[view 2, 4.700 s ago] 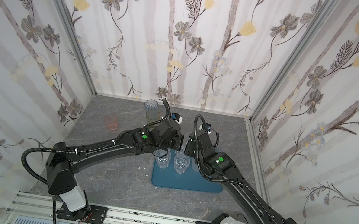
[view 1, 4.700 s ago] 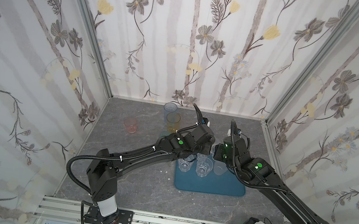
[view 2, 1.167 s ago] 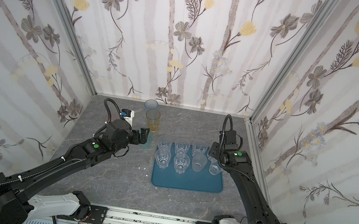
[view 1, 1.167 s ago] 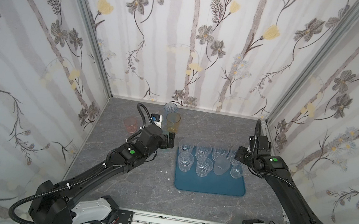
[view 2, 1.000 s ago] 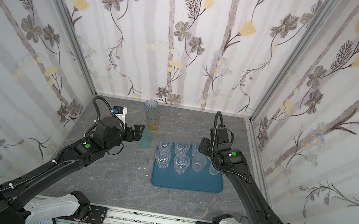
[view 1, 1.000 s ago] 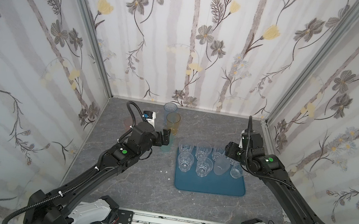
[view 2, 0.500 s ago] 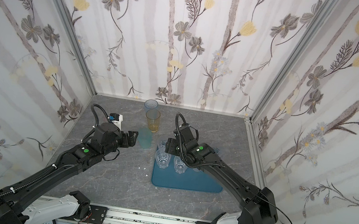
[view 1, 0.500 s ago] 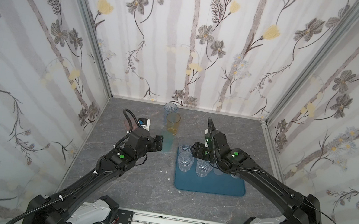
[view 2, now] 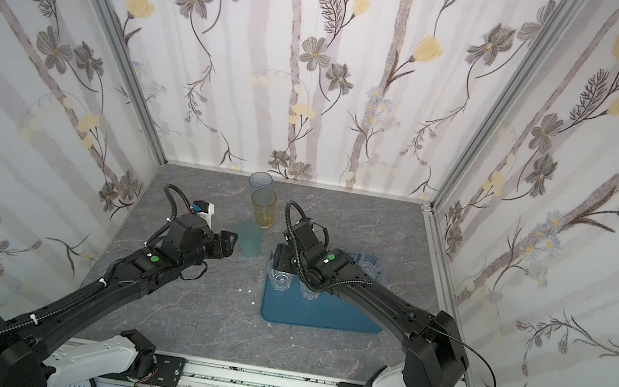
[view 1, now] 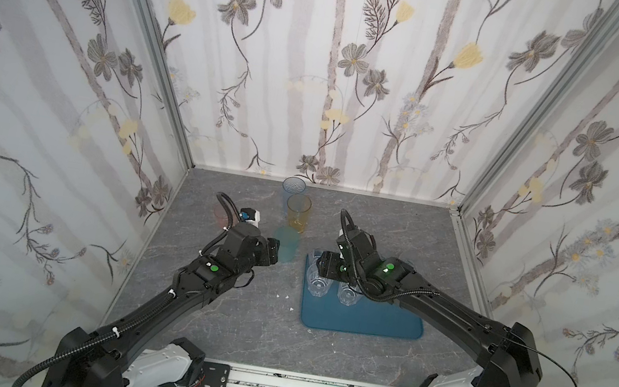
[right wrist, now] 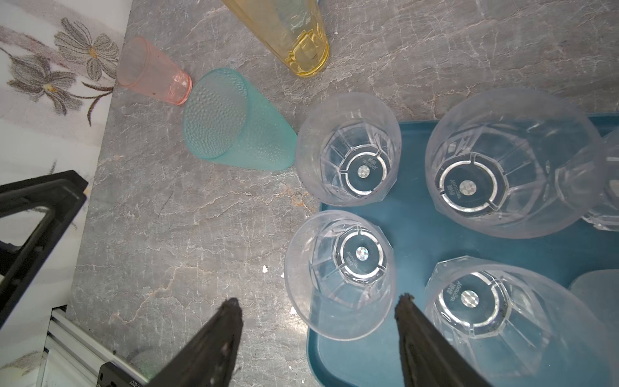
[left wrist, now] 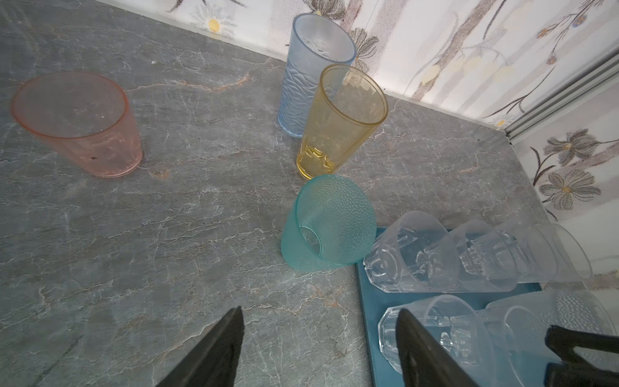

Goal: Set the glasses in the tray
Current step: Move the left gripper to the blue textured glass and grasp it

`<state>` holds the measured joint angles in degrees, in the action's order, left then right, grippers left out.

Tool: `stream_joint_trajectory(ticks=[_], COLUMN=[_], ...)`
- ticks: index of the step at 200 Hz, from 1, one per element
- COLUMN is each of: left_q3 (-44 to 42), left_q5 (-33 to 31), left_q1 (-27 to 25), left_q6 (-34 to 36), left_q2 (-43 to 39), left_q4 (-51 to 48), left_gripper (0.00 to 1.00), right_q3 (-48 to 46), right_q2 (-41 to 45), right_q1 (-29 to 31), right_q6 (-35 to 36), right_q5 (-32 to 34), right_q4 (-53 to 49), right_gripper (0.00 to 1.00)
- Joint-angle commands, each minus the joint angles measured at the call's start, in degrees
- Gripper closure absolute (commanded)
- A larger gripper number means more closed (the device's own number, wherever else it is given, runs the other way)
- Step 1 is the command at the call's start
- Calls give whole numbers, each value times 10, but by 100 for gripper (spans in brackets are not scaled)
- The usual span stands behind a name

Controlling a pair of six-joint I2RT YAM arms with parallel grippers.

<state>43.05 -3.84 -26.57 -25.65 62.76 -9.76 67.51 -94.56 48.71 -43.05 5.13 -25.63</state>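
Glasses outside the tray [view 1: 363, 323]: we counted four on the tabletop [view 1: 246, 319], namely the teal glass [view 1: 285, 245], the amber glass [view 1: 298, 214], the blue glass [view 1: 293, 190] and the pink glass [left wrist: 80, 124].
Teal glass, position: it stood on end, long axis vertical, just off the tray's far left corner and near the amber glass. We could see that its open mouth was up.
Left jaws: open and empty, pointed at the teal glass. The glass sat ahead of the tips, in line with the gap between them but not yet inside it.
Right jaws: open too, poised above the tray's far left corner. One clear tumbler [right wrist: 338, 278] showed between the tips in the right wrist view, but a gap on one side told us nothing was clamped.
Nearer arm: the left, by our reading. Its jaws were just beside the teal glass, while the right jaws hung over the tray.
Move ahead, as we judged it: a short level reach forward to straddle the teal glass, then a squeeze across its width.
Tray contents: at least five clear tumblers [right wrist: 512, 157] in two rows toward the far edge, plus a frosted tumbler [left wrist: 542, 318]. The right arm hid the rest in both top views, and the tray's near half lay bare.
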Motion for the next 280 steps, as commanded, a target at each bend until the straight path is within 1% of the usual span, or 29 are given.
stream_joint_trajectory(ticks=[1,48,63,111,158,165,184,187,197,215,251,280], left_q3=[22,81,100,193,307,340,391,399,426,465,492,513], left_q5=[38,86,97,111,134,138,146,148,153,174,175,155], left_q1=[15,44,53,92,129,132,138,138,138,138,137,136], left_q6=[20,57,68,89,84,82,80,79,77,74,77,90], left_q2=[26,91,124,207,317,333,382,389,413,446,473,487], left_q4=[4,4,4,3,3,2,-1,-3,-7,-22,-36,-45], left_gripper=[29,38,40,40,39,38,38,38,38,43,44,44], right_q3=[-1,-16,-20,-29,-37,-38,-38,-38,-38,-38,-40,-33], right_q2=[1,13,17,26,27,28,28,42,45,45,43,35], right_q1=[2,6,6,8,11,10,11,10,11,11,10,11], right_q6=[-8,-12,-14,-18,-20,-21,-20,-21,-20,-20,-20,-18], right_q5=[14,22,25,28,35,36,37,37,38,40,44,39], right_q4=[12,14,13,14,9,8,5,5,3,1,1,5], right_gripper=[27,27,27,27,27,27,27,27,27,26,26,26])
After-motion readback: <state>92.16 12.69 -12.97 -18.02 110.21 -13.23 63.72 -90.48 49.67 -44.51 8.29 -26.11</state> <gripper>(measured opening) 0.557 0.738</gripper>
